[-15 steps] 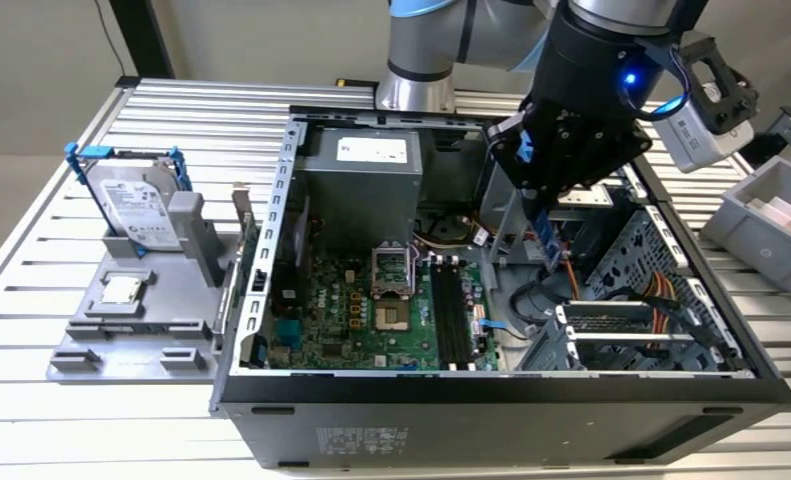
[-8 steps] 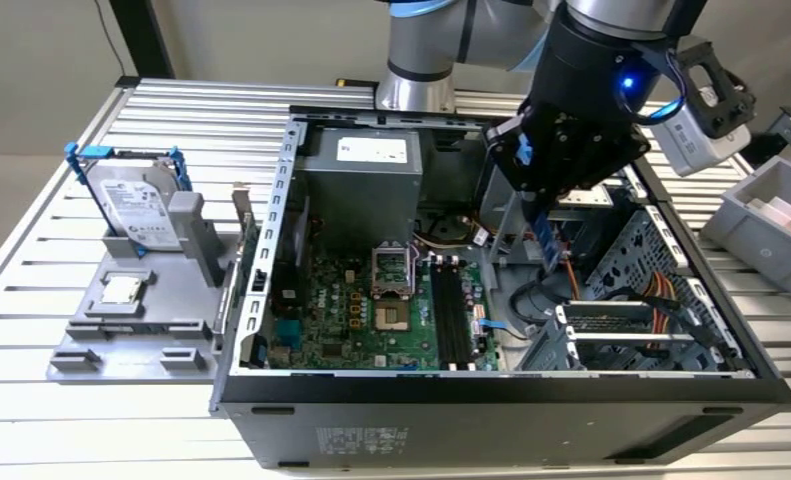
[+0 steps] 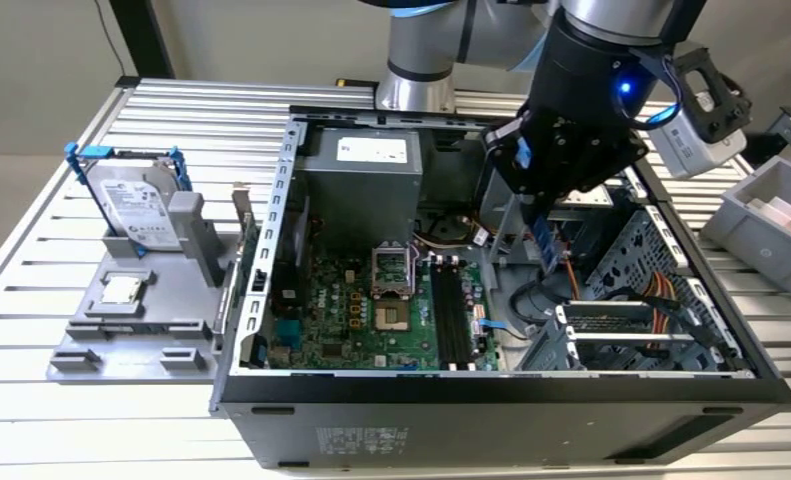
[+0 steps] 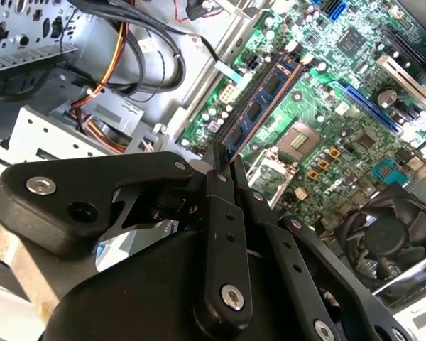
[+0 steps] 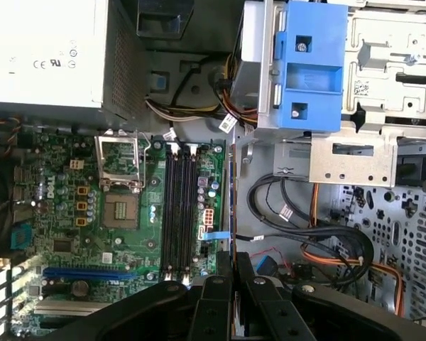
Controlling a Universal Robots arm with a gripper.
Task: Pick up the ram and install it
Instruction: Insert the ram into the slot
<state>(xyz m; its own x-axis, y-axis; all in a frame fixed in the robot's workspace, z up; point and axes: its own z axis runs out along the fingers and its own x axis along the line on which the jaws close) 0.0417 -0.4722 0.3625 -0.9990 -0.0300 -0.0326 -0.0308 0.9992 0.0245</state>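
Over the open computer case (image 3: 288, 250), in the exterior view, the gripper (image 3: 542, 212) is closed on the ram (image 3: 545, 245). The ram hangs below it, inside the case opening and toward the exterior view's right of the black memory slots (image 3: 451, 318). It is not above a slot. I judge that a descent from this place would press the stick onto the board or the metal beside it.

In the second wrist view the fingertips (image 4: 214, 176) clamp the ram (image 4: 264, 105), and the long blue stick reaches out from them over the motherboard (image 4: 341, 106). The hold seems to be near the middle, but the stick could still tilt or slip when it is pushed.

In the first wrist view the ram (image 5: 232, 199) shows as a thin edge running alongside the memory slots (image 5: 177, 213), just beside them and not over them. Black and orange cables (image 5: 319, 238) lie near on its other side. A small error in angle could seat one end and not the other, and the cables could catch the stick.
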